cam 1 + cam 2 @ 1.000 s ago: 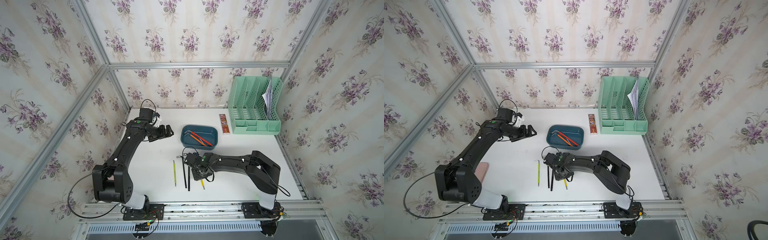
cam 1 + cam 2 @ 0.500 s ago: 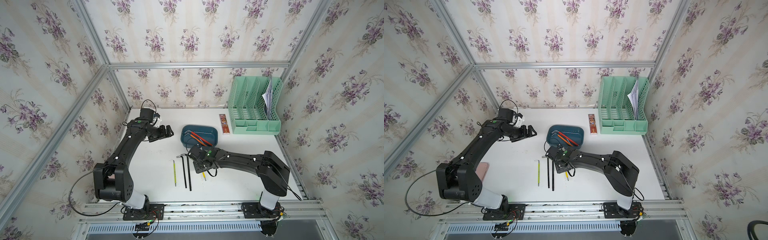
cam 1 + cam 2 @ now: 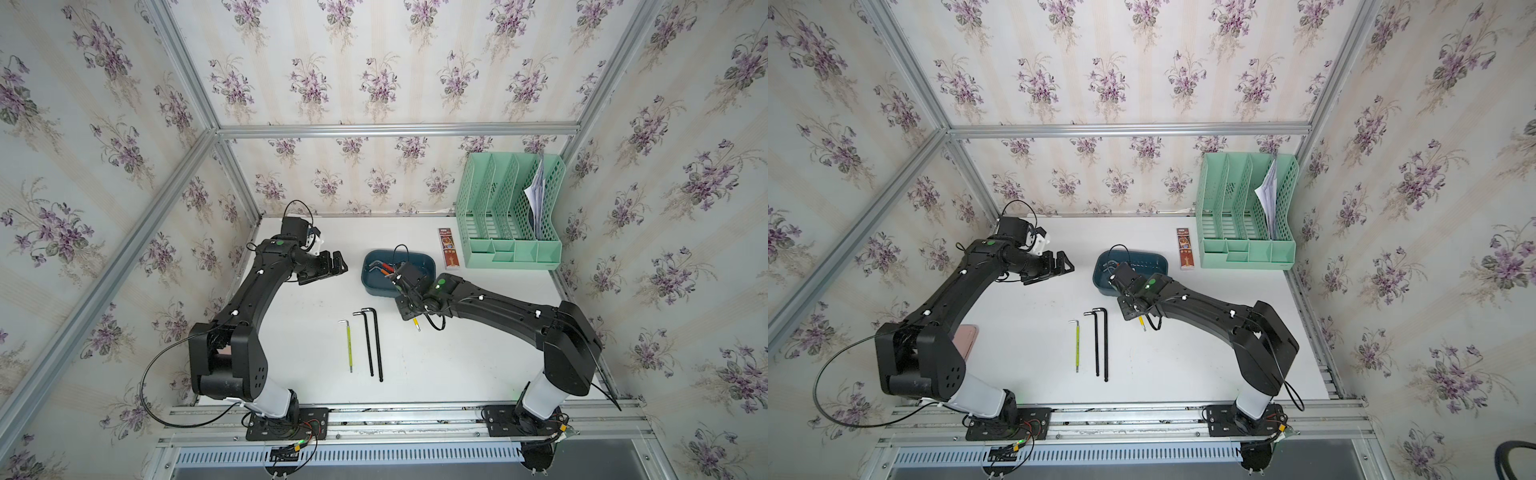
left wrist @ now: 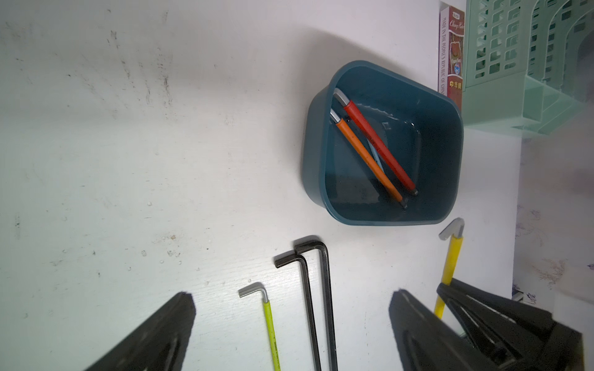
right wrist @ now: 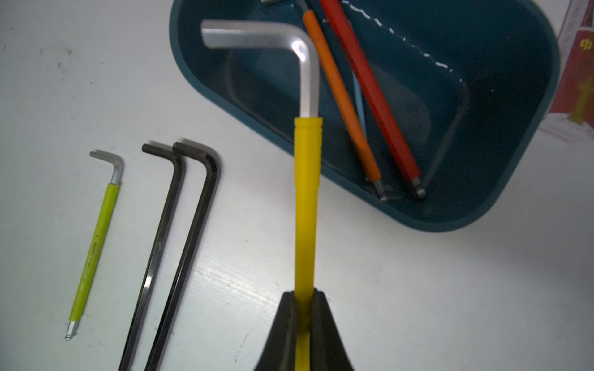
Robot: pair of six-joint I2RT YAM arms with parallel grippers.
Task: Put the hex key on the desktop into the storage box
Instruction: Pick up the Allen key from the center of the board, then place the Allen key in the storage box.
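on desktop, storage box sat mid-table. left gripper hung spread open, idle. right gripper was clamped on middle of yellow hex key, bent end by the box rim. risk: key could swivel in that mid-shaft grip, clip rim, land outside.

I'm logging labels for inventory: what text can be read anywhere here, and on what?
"MADE IN THE PEOPLE'S REPUBLIC OF CHIN", end hidden: side of the red carton.
"Chung Hwa", in script: the carton's top face.
"中华牌", roughly: same face, lower down.
Print on the sleeve of the lime-green hex key: too small to read.
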